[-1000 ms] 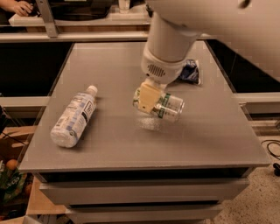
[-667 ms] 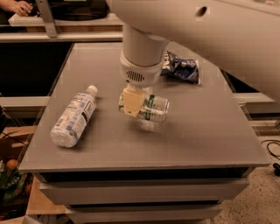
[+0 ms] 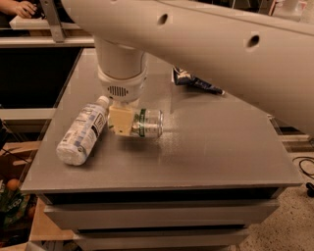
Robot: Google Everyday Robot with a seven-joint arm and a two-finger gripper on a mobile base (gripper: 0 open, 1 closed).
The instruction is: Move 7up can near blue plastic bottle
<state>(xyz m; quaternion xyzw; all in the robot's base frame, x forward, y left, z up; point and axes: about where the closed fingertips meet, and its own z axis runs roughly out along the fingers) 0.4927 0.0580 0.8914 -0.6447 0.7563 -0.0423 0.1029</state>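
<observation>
ok so the gripper [image 3: 128, 123] is still clamping down on the 7up can [image 3: 149, 123], holding it sideways by its left end. It's been carrying it toward 9 o'clock. A second ago the can was hanging mid-table, well apart from the blue plastic bottle [image 3: 83, 133]; now it's hanging just beside the bottle's cap. The bottle isn't budging, lying with its cap pointing at about 1 o'clock. I'm guessing the move is basically wrapping up and the can just has to go a bit further left and down before the letting go.

The drawer fronts [image 3: 147, 215] are sitting nearest, under the matte grey table [image 3: 211, 157]. A dark blue snack bag [image 3: 196, 82] is lying at 1 o'clock by the far edge, and someone's hand [image 3: 19, 7] is resting way back at 11 o'clock.
</observation>
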